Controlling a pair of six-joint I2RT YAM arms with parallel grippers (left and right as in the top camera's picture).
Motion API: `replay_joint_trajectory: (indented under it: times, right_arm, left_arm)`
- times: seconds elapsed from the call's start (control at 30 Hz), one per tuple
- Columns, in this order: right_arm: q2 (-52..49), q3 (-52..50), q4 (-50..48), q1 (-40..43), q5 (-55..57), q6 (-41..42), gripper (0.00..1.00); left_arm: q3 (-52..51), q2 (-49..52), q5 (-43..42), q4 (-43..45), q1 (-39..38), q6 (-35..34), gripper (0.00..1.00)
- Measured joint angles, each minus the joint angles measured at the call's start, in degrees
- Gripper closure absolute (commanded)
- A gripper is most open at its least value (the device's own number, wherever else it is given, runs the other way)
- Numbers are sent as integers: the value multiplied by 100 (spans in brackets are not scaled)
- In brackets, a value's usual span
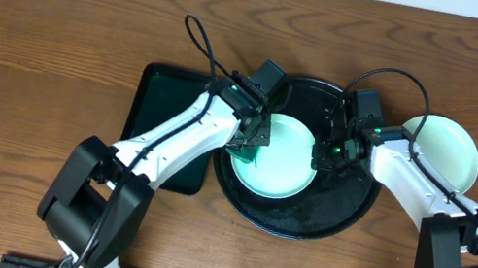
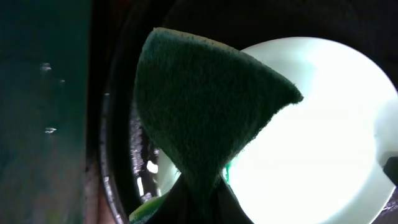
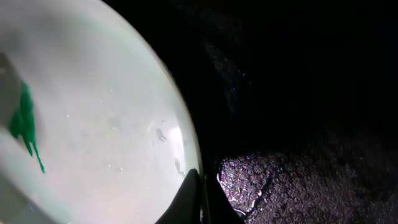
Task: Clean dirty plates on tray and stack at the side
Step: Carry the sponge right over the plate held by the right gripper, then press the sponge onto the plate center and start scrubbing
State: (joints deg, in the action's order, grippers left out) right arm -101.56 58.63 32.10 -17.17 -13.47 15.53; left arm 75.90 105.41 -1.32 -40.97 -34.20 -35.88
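Pinching a dark green scouring pad [image 2: 199,112] right up against the left wrist lens, with the left fingers [image 2: 198,208] clamped together on its narrow end. Fanning out from that grip into a broad wedge and covering part of a pale mint plate [image 2: 323,137] below. Holding the pad over the plate's left edge, as seen from overhead; touching it or not, impossible to tell.

Sitting inside the round black tray [image 1: 303,219], toward its left side, and carrying a small green smear [image 3: 23,121] on its glossy face.

Pressing the right fingers [image 3: 202,199] together with nothing seen between them, tips down at the plate's right rim, just where it is meeting the speckled, glistening tray floor. Catching the rim or merely touching it, not possible to say.

Showing from overhead a second plate [image 1: 448,151], pale and glossy, lying outside the tray on the desk [image 1: 42,20], just beside the tray's upper right rim and partly hidden by the right arm. Showing also a rectangular dark green tray [image 1: 161,101] lying on the desk just beside the black tray's left side, partly under the left arm.
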Motion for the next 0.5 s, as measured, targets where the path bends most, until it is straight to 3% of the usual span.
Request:
replay_joint_trajectory:
  times: [0.5]
  right_arm:
    - [2, 0, 0, 0, 0, 0, 99]
  left_arm:
    - [0, 409, 0, 254, -188, -186, 93]
